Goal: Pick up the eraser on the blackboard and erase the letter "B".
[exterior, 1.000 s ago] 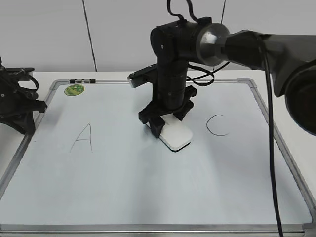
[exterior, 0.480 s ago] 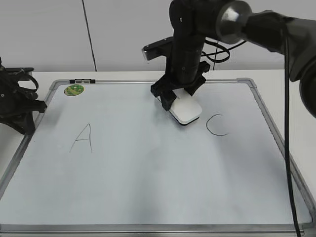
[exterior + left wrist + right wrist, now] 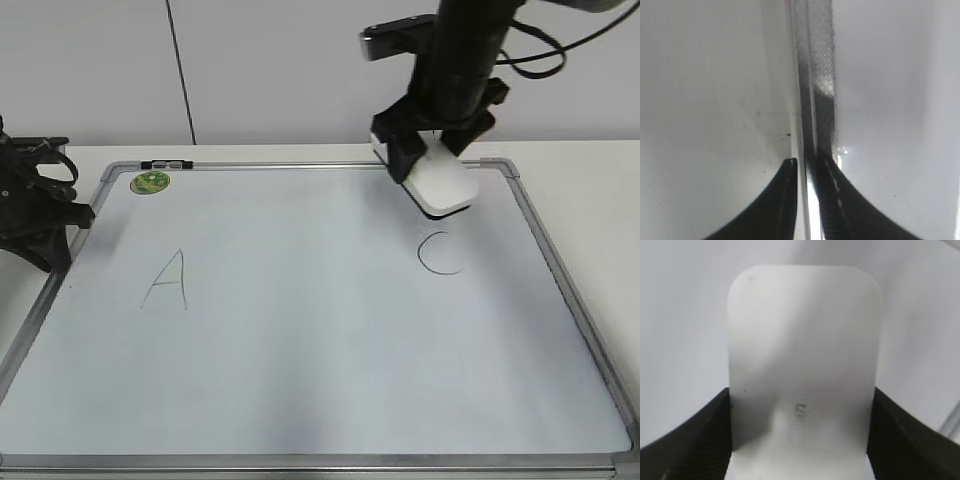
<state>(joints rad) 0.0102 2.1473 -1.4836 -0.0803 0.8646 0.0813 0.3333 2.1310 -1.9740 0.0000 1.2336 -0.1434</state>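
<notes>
Right end effector [image 3: 432,160] clamps eraser [image 3: 441,181]: white oblong, rounded corners, faint grey print, above blackboard [image 3: 300,330].

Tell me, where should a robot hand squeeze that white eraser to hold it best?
Probably across its two long, straight sides, near one end, coming down from above. The eraser is a flat oblong with rounded corners, so its narrow width fits between the fingers. The right gripper holds it just that way now, clamped on one end, the other end sticking out above the blackboard.
</notes>
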